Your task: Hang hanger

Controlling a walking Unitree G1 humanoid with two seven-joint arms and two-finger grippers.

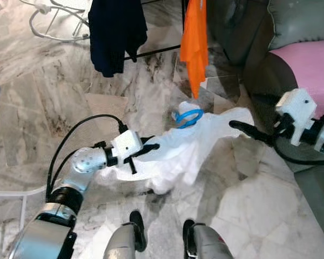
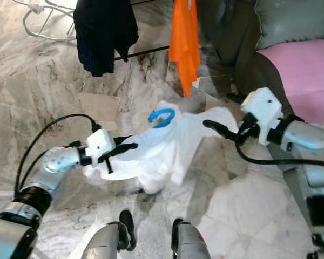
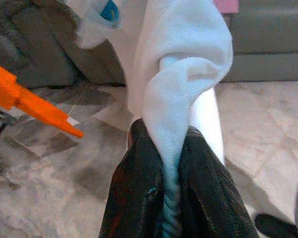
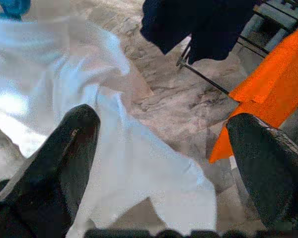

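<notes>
While the left gripper (image 3: 171, 198) pinches the white garment's (image 1: 189, 145) edge, the right gripper (image 4: 164, 148) gapes beside it.

No legible text, as far as visible.

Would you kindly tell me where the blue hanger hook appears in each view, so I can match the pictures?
Left eye view: hook at centre, above the white shirt.
Right eye view: hook at centre, slightly further left.
Left wrist view: a blue patch at the top edge, likely the hook.
Right wrist view: hook in the top-left corner.
Shared landmark: the orange garment.
</notes>
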